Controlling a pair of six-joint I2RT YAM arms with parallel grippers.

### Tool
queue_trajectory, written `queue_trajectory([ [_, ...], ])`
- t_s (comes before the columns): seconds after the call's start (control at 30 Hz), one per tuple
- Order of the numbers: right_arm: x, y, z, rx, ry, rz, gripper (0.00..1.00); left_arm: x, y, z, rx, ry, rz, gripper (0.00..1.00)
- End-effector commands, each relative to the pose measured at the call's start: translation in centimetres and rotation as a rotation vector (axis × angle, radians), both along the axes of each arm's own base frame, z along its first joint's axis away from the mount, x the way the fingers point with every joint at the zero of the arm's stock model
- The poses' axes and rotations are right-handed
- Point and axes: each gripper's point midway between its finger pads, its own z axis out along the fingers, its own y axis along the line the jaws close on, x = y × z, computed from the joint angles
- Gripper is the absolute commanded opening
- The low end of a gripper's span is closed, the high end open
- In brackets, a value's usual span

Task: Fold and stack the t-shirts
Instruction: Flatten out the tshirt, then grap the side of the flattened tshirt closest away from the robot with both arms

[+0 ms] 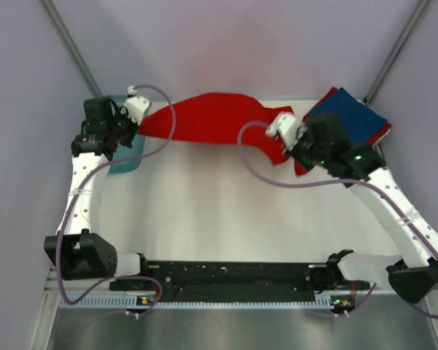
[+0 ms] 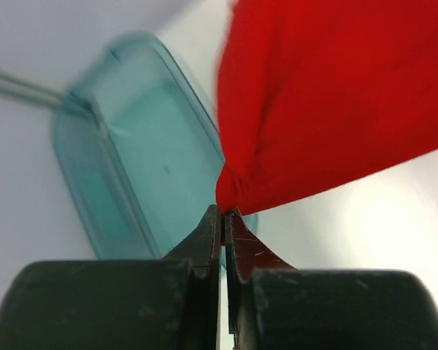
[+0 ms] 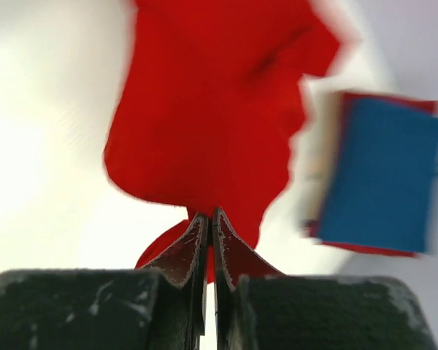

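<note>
Overhead plus wrist close-ups, red t-shirt (image 1: 204, 117) shared

White table (image 1: 226, 219) between pale lavender walls (image 1: 226, 44).

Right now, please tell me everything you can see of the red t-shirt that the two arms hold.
The red t-shirt is plain, soft-looking bright red cloth, unfolded and wrinkled. It stretches across the far side of the table between the arms. The left pincer is shut on one bunched corner, near the teal tray; the right pincer is shut on the other end, where cloth hangs. It is left of the folded navy and red pile.
</note>
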Motion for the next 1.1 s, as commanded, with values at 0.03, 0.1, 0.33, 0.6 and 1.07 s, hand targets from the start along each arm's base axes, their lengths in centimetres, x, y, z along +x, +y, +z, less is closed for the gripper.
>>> queue_trajectory([
  [0.03, -10.2, 3.6, -16.4, -0.24, 0.51, 0.237, 0.0, -6.2, 1.5, -12.0, 0.108, 0.368, -0.024, 0.0],
  [0.1, -12.6, 4.5, -20.3, -0.334, 0.591, 0.327, 0.0, -9.5, 1.6, -16.7, 0.126, 0.567, -0.053, 0.0],
  [0.33, -18.8, 8.9, -24.3, -0.379, 0.759, 0.63, 0.14, -19.6, 3.3, -24.9, 0.238, 1.037, -0.133, 0.21],
  [0.6, -21.6, 11.1, -23.0, -0.321, 0.78, 0.737, 0.54, -22.6, 5.5, -21.4, 0.414, 1.066, -0.188, 0.51],
  [1.07, 6.5, -2.5, -25.7, 0.391, 0.527, -0.637, 0.29, -13.9, -0.9, -24.4, 0.357, 0.688, -0.343, 0.38],
])
